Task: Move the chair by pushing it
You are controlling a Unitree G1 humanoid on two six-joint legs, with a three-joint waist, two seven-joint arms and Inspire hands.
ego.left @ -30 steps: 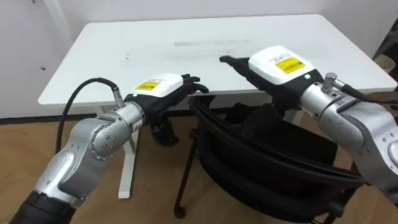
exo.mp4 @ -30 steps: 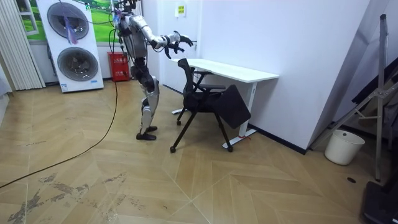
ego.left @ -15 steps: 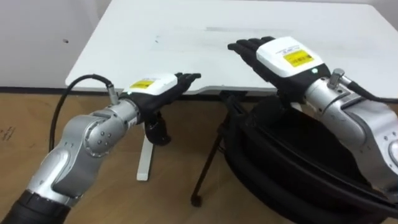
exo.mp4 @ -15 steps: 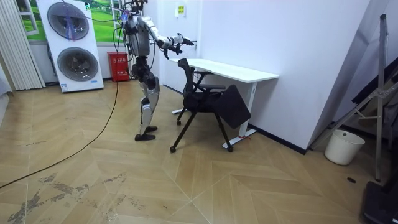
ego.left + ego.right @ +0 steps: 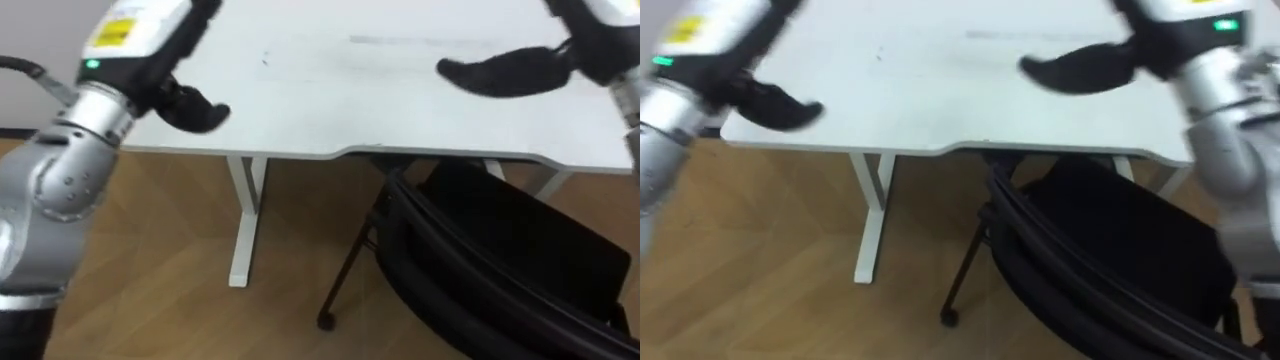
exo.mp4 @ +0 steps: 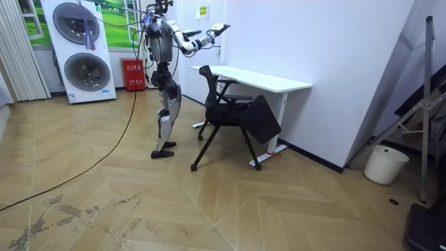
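The black chair (image 5: 470, 275) stands at the lower right in front of me, its seat part way under the white table (image 5: 330, 100). Both my arms are raised above the table, clear of the chair. My left hand (image 5: 135, 30) shows at the upper left with its thumb stretched out. My right hand (image 5: 590, 45) shows at the upper right, thumb pointing left over the tabletop. Neither hand holds anything. In the room view I stand behind the chair (image 6: 233, 111) with both arms lifted toward the wall, hands (image 6: 212, 29) higher than the table (image 6: 268, 81).
The table's white leg (image 5: 243, 225) stands on the wooden floor left of the chair. In the room view, stacked washing machines (image 6: 80, 49) and a red box (image 6: 136, 75) stand behind me, and a white bucket (image 6: 385, 164) sits at that view's right.
Both hands have risen from just above the chair's backrest to well above the table. The head view has shifted forward, and the chair has not moved.
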